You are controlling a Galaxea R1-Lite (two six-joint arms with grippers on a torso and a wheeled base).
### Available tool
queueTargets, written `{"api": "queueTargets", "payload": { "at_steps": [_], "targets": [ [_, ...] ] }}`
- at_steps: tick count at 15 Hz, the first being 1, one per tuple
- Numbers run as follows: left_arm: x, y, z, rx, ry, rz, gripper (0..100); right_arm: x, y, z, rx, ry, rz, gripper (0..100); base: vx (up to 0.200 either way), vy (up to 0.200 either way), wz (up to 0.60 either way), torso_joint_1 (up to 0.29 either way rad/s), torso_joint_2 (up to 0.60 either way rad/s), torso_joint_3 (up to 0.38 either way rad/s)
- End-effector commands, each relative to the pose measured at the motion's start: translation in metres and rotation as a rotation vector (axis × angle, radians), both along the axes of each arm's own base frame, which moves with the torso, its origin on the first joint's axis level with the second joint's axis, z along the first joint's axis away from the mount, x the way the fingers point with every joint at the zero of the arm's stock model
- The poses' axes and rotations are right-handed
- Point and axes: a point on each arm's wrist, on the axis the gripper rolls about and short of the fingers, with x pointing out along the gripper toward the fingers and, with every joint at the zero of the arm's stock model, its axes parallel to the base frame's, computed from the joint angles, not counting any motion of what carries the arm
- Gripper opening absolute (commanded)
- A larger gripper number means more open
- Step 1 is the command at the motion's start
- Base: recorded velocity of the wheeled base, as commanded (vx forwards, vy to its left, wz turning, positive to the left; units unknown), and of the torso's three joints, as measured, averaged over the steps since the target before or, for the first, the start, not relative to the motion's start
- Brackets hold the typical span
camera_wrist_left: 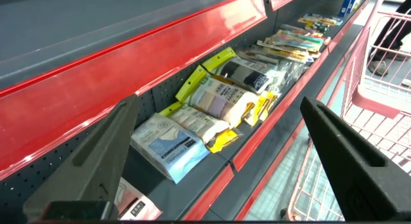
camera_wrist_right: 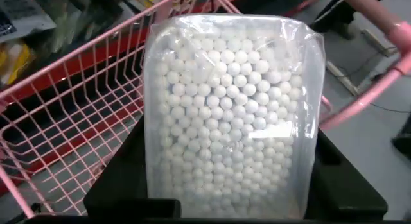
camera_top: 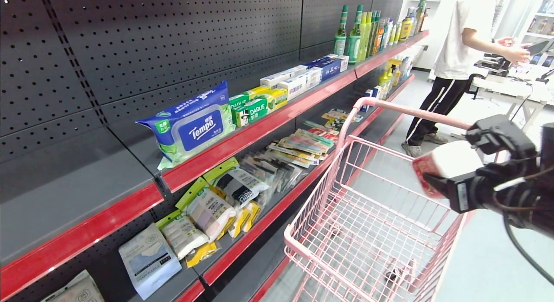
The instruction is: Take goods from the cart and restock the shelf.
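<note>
The right gripper (camera_top: pixel 448 157) pinches the bag of white swabs (camera_wrist_right: pixel 231 115), the cart (camera_top: pixel 303 245) below it — hold tight and swing left toward the shelf (camera_top: pixel 259 129).

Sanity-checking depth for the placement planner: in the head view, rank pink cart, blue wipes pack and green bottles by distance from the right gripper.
1. The pink cart, right below the right gripper, which holds a swab pack.
2. The blue wipes pack, on the upper shelf, to the robot's left.
3. The green bottles, far down that same shelf.
</note>
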Motion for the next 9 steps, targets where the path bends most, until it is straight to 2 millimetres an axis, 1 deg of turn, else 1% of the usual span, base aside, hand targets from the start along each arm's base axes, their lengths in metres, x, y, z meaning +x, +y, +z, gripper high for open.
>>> {"api": "queueTargets", "payload": {
  "at_steps": [1, 2, 4, 5, 6, 7, 8, 9],
  "targets": [
    [0.000, 0.000, 0.000, 0.000, -0.001, 0.000, 100, -0.064, -0.031, 0.031, 0.008, -0.137, -0.126, 0, 0.000, 0.000, 0.00, 0.000, 0.00, 0.000],
    [0.000, 0.000, 0.000, 0.000, -0.001, 0.000, 100, -0.080, -0.038, 0.033, 0.008, -0.142, -0.150, 0, 0.000, 0.000, 0.00, 0.000, 0.00, 0.000],
    [0.000, 0.000, 0.000, 0.001, -0.001, -0.001, 100, -0.108, -0.047, 0.037, 0.019, -0.180, -0.167, 0, 0.000, 0.000, 0.00, 0.000, 0.00, 0.000],
    [0.000, 0.000, 0.000, 0.001, -0.001, -0.001, 100, -0.118, -0.050, 0.036, 0.019, -0.187, -0.175, 0, 0.000, 0.000, 0.00, 0.000, 0.00, 0.000],
    [0.000, 0.000, 0.000, 0.001, -0.001, -0.001, 100, -0.128, -0.053, 0.031, 0.015, -0.178, -0.184, 0, 0.000, 0.000, 0.00, 0.000, 0.00, 0.000],
    [0.000, 0.000, 0.000, 0.001, -0.001, -0.001, 100, -0.134, -0.055, 0.027, 0.013, -0.170, -0.189, 0, 0.000, 0.000, 0.00, 0.000, 0.00, 0.000],
    [0.000, 0.000, 0.000, 0.001, -0.001, -0.001, 100, -0.143, -0.057, 0.018, 0.015, -0.172, -0.187, 0, 0.000, 0.000, 0.00, 0.000, 0.00, 0.000],
    [0.000, 0.000, 0.000, 0.001, -0.001, -0.001, 100, -0.145, -0.057, 0.016, 0.015, -0.172, -0.189, 0, 0.000, 0.000, 0.00, 0.000, 0.00, 0.000]
  ]
}}
